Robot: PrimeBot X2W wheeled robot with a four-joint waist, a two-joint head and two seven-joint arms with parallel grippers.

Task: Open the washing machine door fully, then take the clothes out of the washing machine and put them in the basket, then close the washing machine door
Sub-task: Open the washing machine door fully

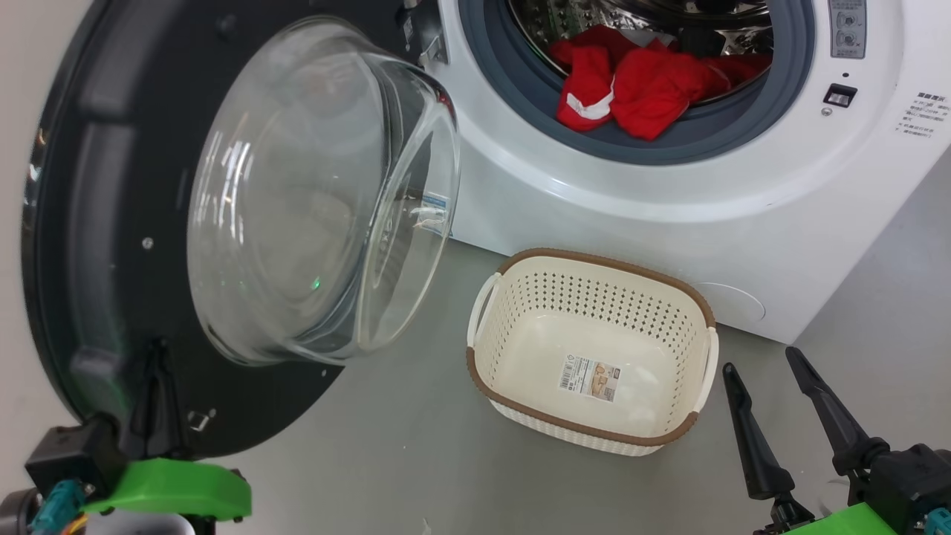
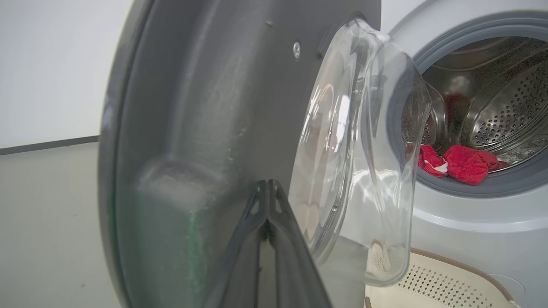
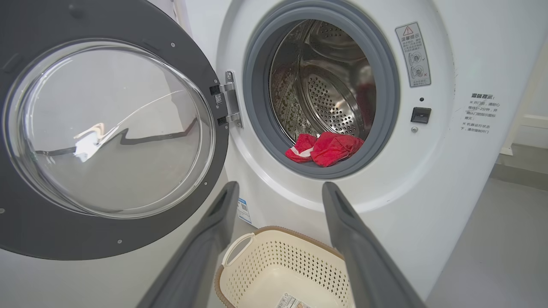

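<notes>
shows the washing machine door point(image 1: 89, 223) wide open at left, the clothes point(image 1: 646, 82) heaped at the mouth of the washing machine point(image 1: 669, 200).
has the left gripper point(image 1: 157, 371) pinched shut against the door's black inner rim, the right gripper point(image 1: 759, 362) spread open near the basket point(image 1: 594, 260) on the floor point(image 1: 416, 446).

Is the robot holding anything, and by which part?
Nothing is held. The left claw, shut, touches the washing machine door at its inner rim; the right claw is open, empty.
</notes>
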